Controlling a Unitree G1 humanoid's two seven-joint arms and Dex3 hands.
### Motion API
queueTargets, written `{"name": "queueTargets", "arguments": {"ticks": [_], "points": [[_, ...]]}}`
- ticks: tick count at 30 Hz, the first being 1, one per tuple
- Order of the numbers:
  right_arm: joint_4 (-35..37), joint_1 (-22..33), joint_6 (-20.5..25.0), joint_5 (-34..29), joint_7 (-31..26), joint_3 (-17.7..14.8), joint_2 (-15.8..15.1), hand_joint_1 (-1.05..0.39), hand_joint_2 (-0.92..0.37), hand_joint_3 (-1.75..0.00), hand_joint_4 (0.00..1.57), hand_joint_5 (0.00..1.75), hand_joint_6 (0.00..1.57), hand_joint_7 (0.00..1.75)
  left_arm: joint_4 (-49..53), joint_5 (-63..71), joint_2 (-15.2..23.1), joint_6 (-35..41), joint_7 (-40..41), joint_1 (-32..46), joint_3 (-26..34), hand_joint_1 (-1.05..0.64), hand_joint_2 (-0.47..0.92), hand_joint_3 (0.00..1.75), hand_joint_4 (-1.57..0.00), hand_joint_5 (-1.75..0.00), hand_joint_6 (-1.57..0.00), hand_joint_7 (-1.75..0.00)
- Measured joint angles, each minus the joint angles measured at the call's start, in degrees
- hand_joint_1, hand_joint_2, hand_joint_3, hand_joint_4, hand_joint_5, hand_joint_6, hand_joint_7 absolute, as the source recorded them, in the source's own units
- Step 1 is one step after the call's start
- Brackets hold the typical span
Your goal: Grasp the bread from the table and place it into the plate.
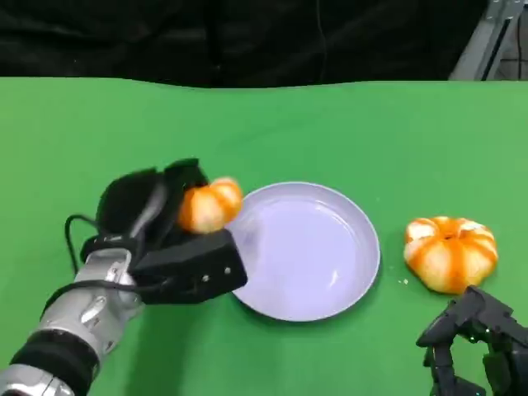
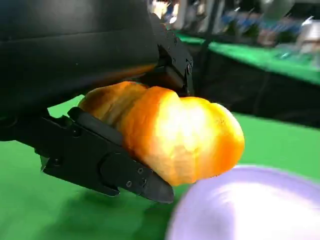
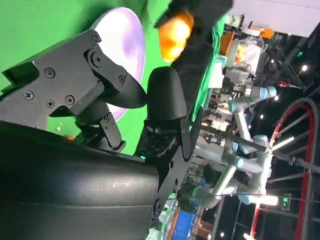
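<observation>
Head view: a round orange-and-white bread (image 1: 209,205) is being held by the left hand (image 1: 169,235), raised off the green table (image 1: 330,124) and positioned just at the left rim of the pale lilac plate (image 1: 309,252). From the left wrist view, the bread (image 2: 175,132) is being gripped between the black shell of the hand above it and black fingers (image 2: 107,160) beneath it, with the blurred plate edge (image 2: 250,205) lying just below and beyond. A second bread (image 1: 450,252) of the same kind is being left resting on the table, near the plate's right side and apart from it. The right hand (image 1: 474,342) is being kept raised at the near right corner, just in front of that second bread, holding nothing; its fingers (image 3: 85,75) are being shown closed in the right wrist view, where the plate (image 3: 125,50) and the carried bread (image 3: 175,32) are being seen beyond them.
</observation>
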Motion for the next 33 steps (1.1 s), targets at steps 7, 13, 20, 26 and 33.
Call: {"name": "queueTargets", "arguments": {"ticks": [7,13,20,26,33], "points": [[0.2,0.0,-0.2,0.0,0.0,0.0,0.0,-0.12,-0.53,-1.21,0.84,1.75,0.74,1.52,-2.5,0.0,0.0,0.8,-0.9,0.2,0.0,-0.06,0.92,0.20,-0.70,-1.75,-0.60,-1.69],[-2.4,1.2,1.7,-1.3,-0.3,0.1,0.3,-0.11,-0.54,-1.19,0.83,1.75,0.73,1.52,-10.8,1.2,-0.7,2.3,-3.7,1.1,-0.8,-0.10,0.92,0.23,-0.69,-1.75,-0.65,-1.63],[-3.8,2.2,3.3,-1.4,-0.6,0.1,0.4,-0.11,-0.55,-1.18,0.83,1.75,0.73,1.53,-13.0,1.5,-1.6,3.2,-5.2,2.4,-1.2,-0.10,0.92,0.23,-0.69,-1.75,-0.66,-1.62],[-3.5,1.8,2.9,-1.4,-0.8,0.1,0.4,-0.11,-0.53,-1.21,0.84,1.75,0.75,1.51,-12.9,1.7,-2.9,2.8,-6.3,2.3,-2.6,-0.10,0.92,0.15,-0.66,-1.75,-0.87,-0.99],[-2.3,1.0,1.2,-1.3,-1.1,0.2,0.4,-0.10,-0.53,-1.21,0.84,1.75,0.76,1.50,-8.2,2.7,-7.1,-1.7,-6.5,0.3,-5.2,-0.11,0.92,0.16,-0.64,-1.75,-0.70,-1.38]]}}
